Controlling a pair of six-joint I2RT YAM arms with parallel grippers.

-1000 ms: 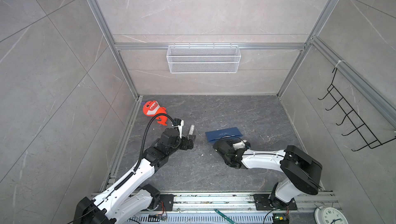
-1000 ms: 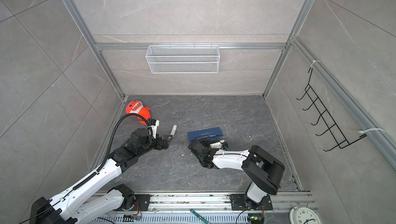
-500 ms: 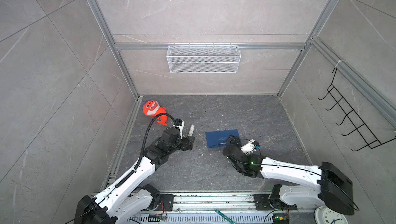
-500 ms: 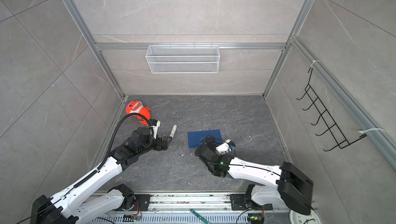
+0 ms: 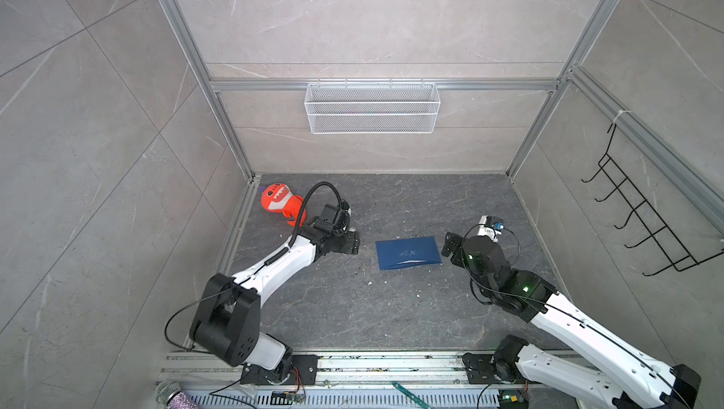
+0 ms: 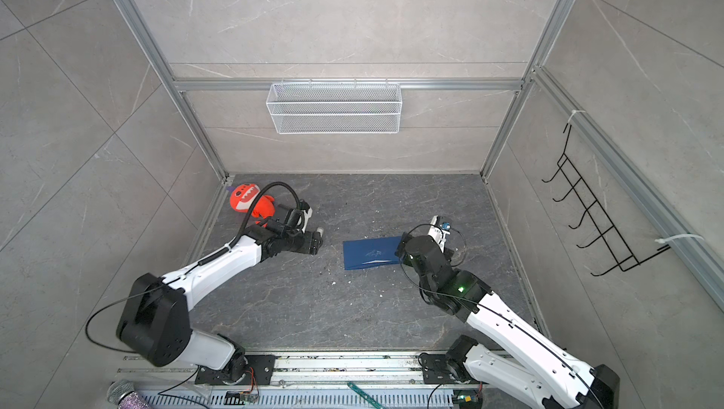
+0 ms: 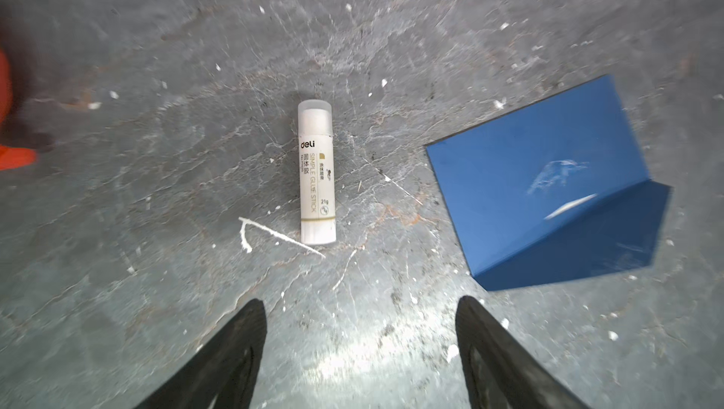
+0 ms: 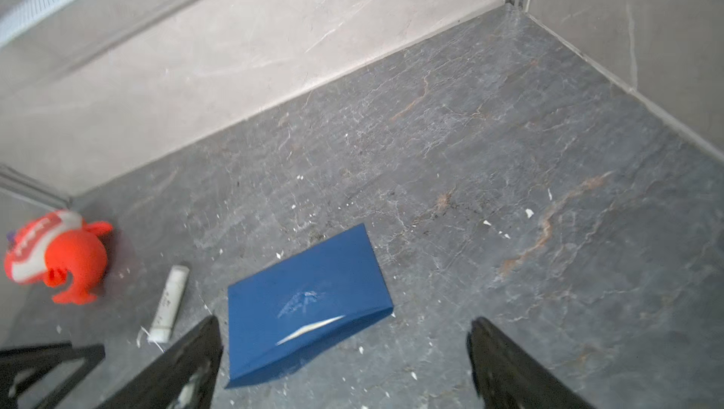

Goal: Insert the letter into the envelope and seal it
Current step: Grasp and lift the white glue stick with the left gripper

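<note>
Soft, even light fills both top views, which are sharp with only faint shadows. Both wrist views are slightly blurred; the envelope smears at its edges, and pale glare sits on the floor.

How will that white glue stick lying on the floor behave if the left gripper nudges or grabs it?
The glue stick lies on its side, a round tube, so a sideways nudge would probably roll it. Its smooth plastic shell looks rigid, and possibly slippery in the left gripper. It is small, so likely light.
</note>
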